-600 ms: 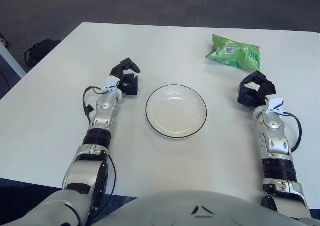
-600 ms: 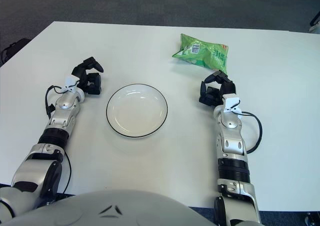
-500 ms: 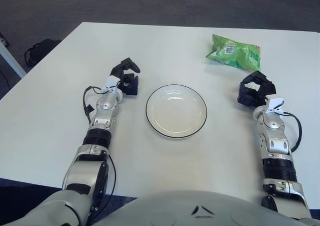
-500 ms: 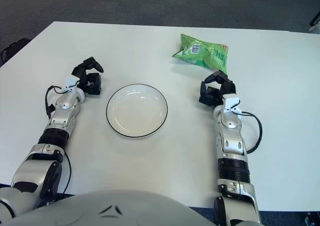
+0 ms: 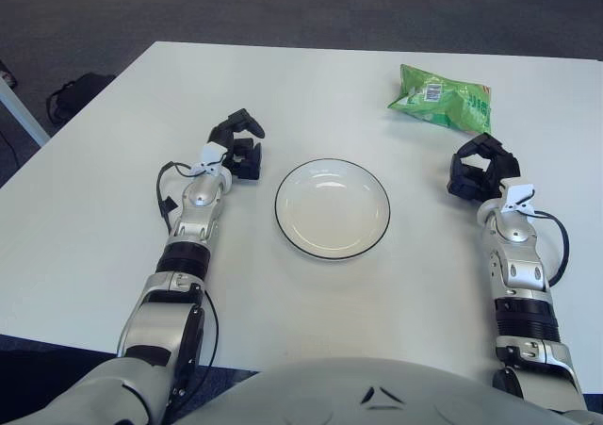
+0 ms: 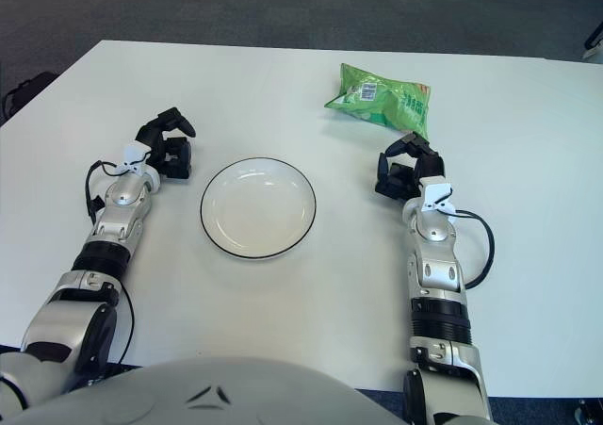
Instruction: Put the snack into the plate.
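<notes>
Left eye view: you see the whole desk from above, both arms stretched out on it.
Snack [image 5: 443, 103]: a green bag lying flat on the far right part of the desk, untouched, well apart from the plate, with a small white label facing up near its left end.
Right hand [image 5: 481, 168]: your nearest hand to the snack, resting on the desk just on your side of the bag and close to it but not touching; its dark fingers [image 5: 470, 152] are curled loosely in a claw and hold nothing.
Plate [image 5: 288, 230]: white with a thin dark rim, sitting in the middle of the desk between your two hands; nothing lies in it.
Left hand [image 5: 237, 146]: parked on the desk just left of the plate and a little beyond its far edge, apart from the rim; its fingers [image 5: 247, 120] are bent over and relaxed, gripping nothing.
Desk [image 5: 301, 86]: white, carrying only the snack, the plate and your two forearms.
Floor [image 5: 113, 10]: dark grey carpet beyond the far edge, with a black bag [image 5: 73, 93] lying on it off the left corner of the desk.
</notes>
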### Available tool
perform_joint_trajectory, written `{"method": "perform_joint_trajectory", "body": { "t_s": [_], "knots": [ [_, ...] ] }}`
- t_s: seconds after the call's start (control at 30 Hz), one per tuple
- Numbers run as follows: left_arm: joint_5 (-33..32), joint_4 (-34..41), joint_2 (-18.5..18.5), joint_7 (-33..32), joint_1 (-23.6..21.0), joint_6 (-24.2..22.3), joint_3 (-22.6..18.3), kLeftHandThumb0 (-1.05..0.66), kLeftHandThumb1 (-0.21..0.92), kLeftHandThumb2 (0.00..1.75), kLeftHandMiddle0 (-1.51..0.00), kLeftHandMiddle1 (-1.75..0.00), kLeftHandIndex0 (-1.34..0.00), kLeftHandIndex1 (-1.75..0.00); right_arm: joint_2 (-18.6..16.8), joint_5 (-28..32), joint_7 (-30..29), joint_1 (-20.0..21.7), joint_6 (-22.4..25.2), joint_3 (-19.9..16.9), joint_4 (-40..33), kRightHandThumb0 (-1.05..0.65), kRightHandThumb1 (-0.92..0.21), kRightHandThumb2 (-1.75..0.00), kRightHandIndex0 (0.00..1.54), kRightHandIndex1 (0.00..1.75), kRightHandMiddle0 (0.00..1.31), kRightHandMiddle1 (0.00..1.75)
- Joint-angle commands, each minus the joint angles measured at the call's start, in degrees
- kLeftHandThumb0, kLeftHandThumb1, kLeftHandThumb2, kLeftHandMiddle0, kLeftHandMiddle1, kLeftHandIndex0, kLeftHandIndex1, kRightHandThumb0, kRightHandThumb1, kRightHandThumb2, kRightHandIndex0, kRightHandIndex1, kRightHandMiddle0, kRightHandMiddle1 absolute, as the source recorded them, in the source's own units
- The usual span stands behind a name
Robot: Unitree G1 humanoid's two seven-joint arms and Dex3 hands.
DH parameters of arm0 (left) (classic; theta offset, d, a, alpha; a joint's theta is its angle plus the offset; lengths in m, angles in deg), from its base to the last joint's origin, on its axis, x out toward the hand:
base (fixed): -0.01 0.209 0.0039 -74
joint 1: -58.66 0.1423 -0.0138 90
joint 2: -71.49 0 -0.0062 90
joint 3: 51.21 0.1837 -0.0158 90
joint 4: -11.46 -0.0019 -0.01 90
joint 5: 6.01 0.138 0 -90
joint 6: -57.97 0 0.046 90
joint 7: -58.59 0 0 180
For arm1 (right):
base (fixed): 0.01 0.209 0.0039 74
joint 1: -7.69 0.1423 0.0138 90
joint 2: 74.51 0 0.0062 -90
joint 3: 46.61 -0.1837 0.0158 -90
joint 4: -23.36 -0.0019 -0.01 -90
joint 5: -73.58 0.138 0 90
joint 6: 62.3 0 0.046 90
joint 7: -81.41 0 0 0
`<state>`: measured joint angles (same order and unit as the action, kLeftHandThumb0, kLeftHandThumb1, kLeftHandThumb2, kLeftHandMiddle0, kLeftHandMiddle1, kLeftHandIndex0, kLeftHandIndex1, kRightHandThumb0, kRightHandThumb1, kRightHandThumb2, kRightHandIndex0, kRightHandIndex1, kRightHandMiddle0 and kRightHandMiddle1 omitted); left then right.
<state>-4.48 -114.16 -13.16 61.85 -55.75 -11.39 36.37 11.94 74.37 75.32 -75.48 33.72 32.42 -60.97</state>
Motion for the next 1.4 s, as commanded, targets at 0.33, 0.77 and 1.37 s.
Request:
{"method": "perform_joint_trajectory", "body": {
  "t_s": [0.33, 0.77, 1.37],
  "knots": [
    [1.05, -3.76, 0.59, -0.21, 2.95, -0.89, 0.67, -0.56, 0.12, 1.56, -1.31, -1.75, -0.78, -1.75, -1.44, -0.4, 0.31, -2.96, 2.35, 0.62, 3.66, -0.48, -0.34, -1.29, 1.29, 1.75, 0.6, 1.75],
    [4.82, -5.37, -0.19, -6.44, 2.03, 1.82, 0.7, -0.54, 0.17, 1.49, -1.3, -1.75, -0.73, -1.75, -0.28, -11.29, -10.16, -3.87, -7.68, 3.1, 7.88, -0.48, -0.32, -1.32, 1.29, 1.75, 0.62, 1.75],
    [29.65, -5.32, -9.79, -26.25, 2.45, 9.51, 11.33, -0.5, 0.28, 1.36, -1.23, -1.75, -0.64, -1.75, 8.77, -38.66, -38.08, -0.44, -19.34, 10.05, 11.27, -0.45, -0.42, -1.18, 1.18, 1.75, 0.53, 1.75]
  ]
}}
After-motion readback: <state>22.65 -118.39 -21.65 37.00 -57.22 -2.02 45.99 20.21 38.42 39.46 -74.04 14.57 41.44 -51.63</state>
